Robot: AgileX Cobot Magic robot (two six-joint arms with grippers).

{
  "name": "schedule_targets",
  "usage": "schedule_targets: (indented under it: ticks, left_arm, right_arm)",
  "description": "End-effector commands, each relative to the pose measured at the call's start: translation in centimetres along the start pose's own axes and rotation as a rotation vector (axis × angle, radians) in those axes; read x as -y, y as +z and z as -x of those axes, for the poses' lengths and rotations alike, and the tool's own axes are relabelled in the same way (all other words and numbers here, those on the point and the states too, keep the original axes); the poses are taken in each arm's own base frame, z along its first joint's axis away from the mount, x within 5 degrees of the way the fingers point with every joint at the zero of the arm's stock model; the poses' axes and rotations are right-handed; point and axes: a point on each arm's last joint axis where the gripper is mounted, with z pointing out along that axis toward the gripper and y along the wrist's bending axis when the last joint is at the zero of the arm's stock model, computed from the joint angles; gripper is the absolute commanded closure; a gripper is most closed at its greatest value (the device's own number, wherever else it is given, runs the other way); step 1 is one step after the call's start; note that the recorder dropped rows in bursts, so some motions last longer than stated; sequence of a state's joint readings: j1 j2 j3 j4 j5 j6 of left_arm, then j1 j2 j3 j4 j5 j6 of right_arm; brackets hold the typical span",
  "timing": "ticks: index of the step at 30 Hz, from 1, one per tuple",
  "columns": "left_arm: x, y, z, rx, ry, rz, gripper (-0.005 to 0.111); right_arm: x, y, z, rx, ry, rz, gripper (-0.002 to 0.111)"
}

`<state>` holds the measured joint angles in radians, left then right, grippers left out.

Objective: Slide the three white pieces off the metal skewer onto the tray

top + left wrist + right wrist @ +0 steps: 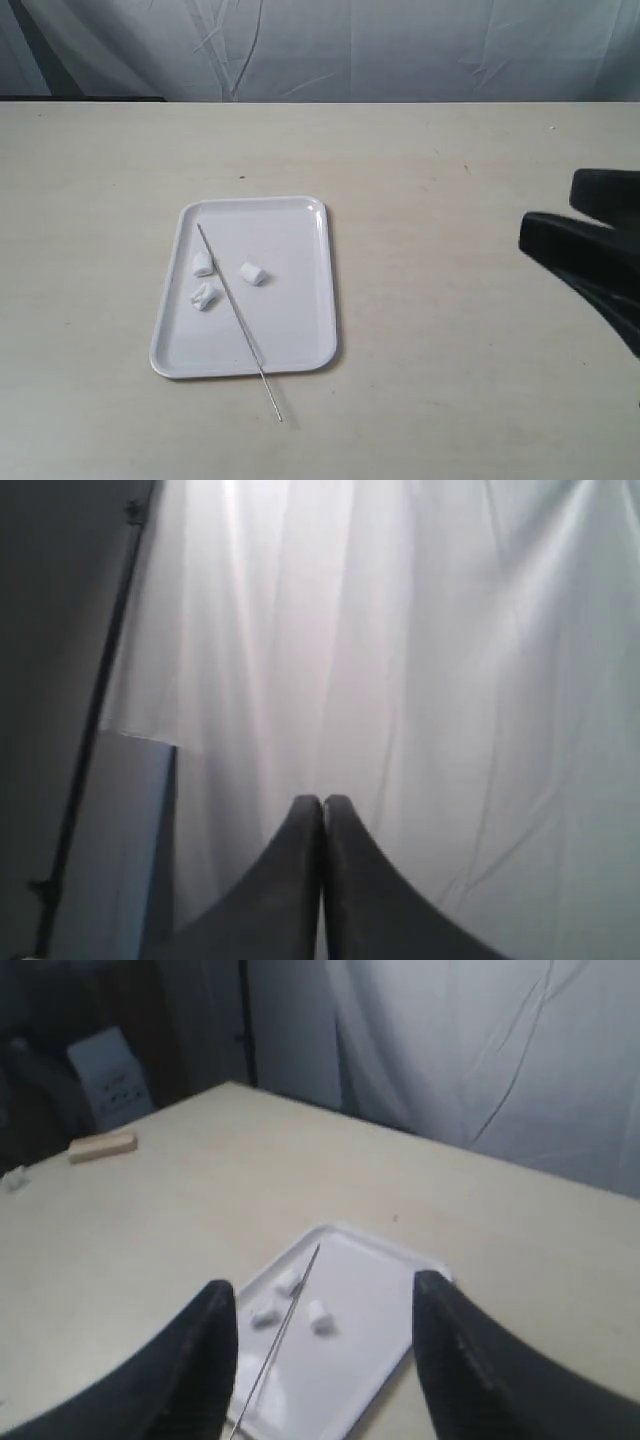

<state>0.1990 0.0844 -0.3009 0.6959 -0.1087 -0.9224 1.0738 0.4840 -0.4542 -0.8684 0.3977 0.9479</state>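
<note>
Three pieces (253, 273) lie loose on one tray (300, 330). One skewer (237, 318) overhangs its rim at 5 o'clock. My right pincer (325, 1285) is half open; my left pincer (322, 805) is pressed closed, empty.

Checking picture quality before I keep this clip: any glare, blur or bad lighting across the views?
Exterior view: soft, even light; tray and skewer read clearly, right claw is a dark blur at the edge. Left wrist view: shut left claw silhouetted against a bright curtain. Right wrist view: dimmer, slightly soft; white pieces tiny but visible.
</note>
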Motion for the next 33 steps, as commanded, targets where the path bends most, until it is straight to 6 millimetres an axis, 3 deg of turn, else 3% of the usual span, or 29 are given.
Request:
schedule_targets:
  ticks: [1, 7, 11, 16, 22, 26, 33]
  left_arm:
    - [-1.0, -0.2, -1.1, -0.113, 0.045, 0.101, 0.107]
    - [-1.5, -0.5, -3.2, -0.274, 0.108, 0.099, 0.107]
    - [-1.3, -0.9, -5.5, -0.345, 0.153, 0.001, 0.107]
    - [-1.1, -1.4, -7.8, -0.418, 0.2, -0.082, 0.107]
    - [-1.5, -2.1, -10.0, -0.479, 0.176, -0.074, 0.107]
    - [-1.9, -2.9, -11.4, -0.484, 0.197, -0.075, 0.107]
    - [-2.1, -3.1, -11.8, -0.532, 0.133, -0.032, 0.107]
  right_arm:
    - [1.2, -0.8, -2.2, 0.238, 0.026, -0.044, 0.057]
    - [2.0, -2.8, -6.9, 0.516, 0.091, -0.245, 0.057]
    - [2.1, -3.4, -7.7, 0.571, 0.028, -0.365, 0.057]
    - [3.4, -3.6, -8.8, 0.43, -0.049, -0.557, 0.057]
    - [5.3, -4.6, -10.3, 0.313, 0.08, -0.804, 0.057]
    - [5.7, -5.0, -10.7, 0.25, 0.034, -0.875, 0.057]
    - [6.1, -5.3, -11.1, 0.217, 0.062, -0.932, 0.057]
